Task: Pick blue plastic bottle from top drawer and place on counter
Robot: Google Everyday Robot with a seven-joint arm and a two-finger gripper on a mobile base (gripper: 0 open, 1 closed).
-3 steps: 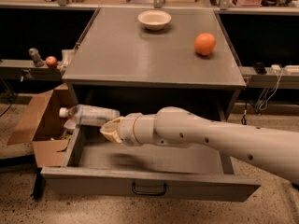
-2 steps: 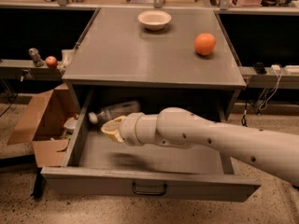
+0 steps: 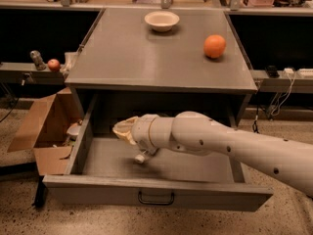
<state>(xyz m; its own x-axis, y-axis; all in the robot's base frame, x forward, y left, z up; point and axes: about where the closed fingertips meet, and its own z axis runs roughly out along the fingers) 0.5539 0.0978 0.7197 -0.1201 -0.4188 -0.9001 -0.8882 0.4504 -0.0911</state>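
Observation:
The top drawer (image 3: 156,192) stands pulled out below the grey counter (image 3: 146,58). My gripper (image 3: 125,129) is inside the drawer at its left middle, above the drawer floor, with the arm coming in from the right. It is shut and empty; the blue plastic bottle lies in the drawer. Only the bottle's white cap end (image 3: 140,157) shows, pointing down just under the wrist; the rest is hidden behind the gripper and wrist.
On the counter stand a white bowl (image 3: 162,20) at the back and an orange (image 3: 214,46) at the right. An open cardboard box (image 3: 46,131) sits on the floor left of the drawer. A tan worktop with tools runs along the back.
The bottle stuck out to the left of the gripper. It has turned round and now points down under the wrist. The gripper has shifted slightly right inside the drawer.

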